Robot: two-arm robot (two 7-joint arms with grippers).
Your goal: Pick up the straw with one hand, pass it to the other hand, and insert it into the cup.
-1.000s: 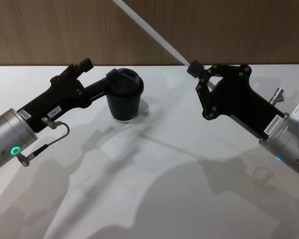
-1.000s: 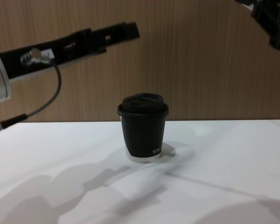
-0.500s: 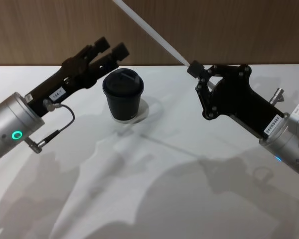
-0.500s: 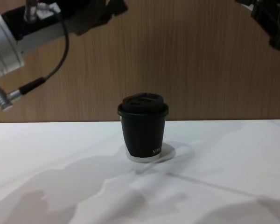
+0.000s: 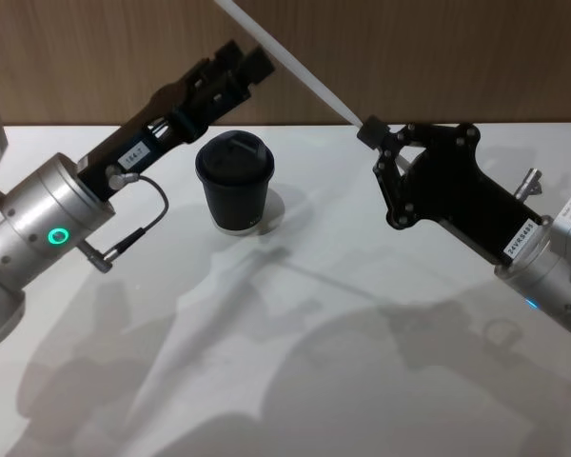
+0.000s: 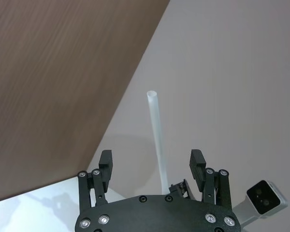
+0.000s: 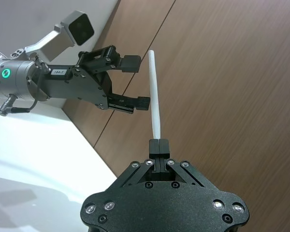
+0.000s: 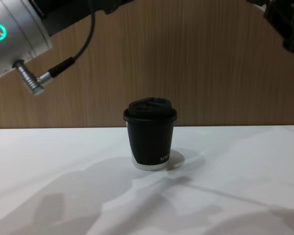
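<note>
The white straw (image 5: 300, 71) slants up and away from my right gripper (image 5: 369, 128), which is shut on its lower end and held high at the right. In the right wrist view the straw (image 7: 154, 99) stands straight out of the closed fingertips (image 7: 159, 145). My left gripper (image 5: 247, 59), with its silver wrist and green ring light, is raised behind the cup and open, its tips just short of the straw's upper half. In the left wrist view the straw (image 6: 157, 140) lines up between the spread fingers (image 6: 197, 164). The black lidded cup (image 5: 233, 181) stands upright on the table, also in the chest view (image 8: 151, 133).
The white table (image 5: 314, 381) stretches in front of a wooden wall (image 8: 210, 73). A dark cable (image 5: 138, 233) loops off the left wrist. The left arm's silver wrist (image 8: 14, 34) hangs high at the chest view's upper left.
The left arm has lifted away from beside the cup and swung up and back toward the straw, with its fingers now spread. The right gripper and straw have stayed still.
</note>
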